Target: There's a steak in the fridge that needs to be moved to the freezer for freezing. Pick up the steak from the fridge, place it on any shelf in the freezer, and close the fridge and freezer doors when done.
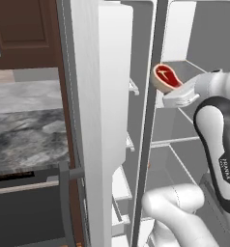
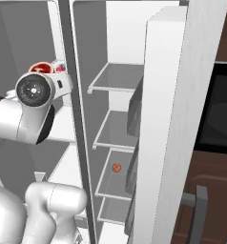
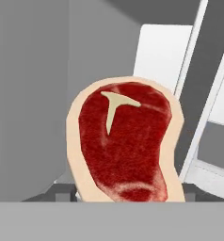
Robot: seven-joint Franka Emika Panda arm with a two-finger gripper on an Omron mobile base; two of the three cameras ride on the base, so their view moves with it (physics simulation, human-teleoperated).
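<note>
Steak (image 1: 166,78), clamped upright in gripper (image 1: 177,94), held off fridge (image 1: 204,125) shelves for transfer left to freezer (image 1: 129,144).

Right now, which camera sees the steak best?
The hand view: the steak is big and close, its red face and pale edge plain. The left base view shows it small, at the gripper. The right base view shows a sliver behind the arm.
</note>
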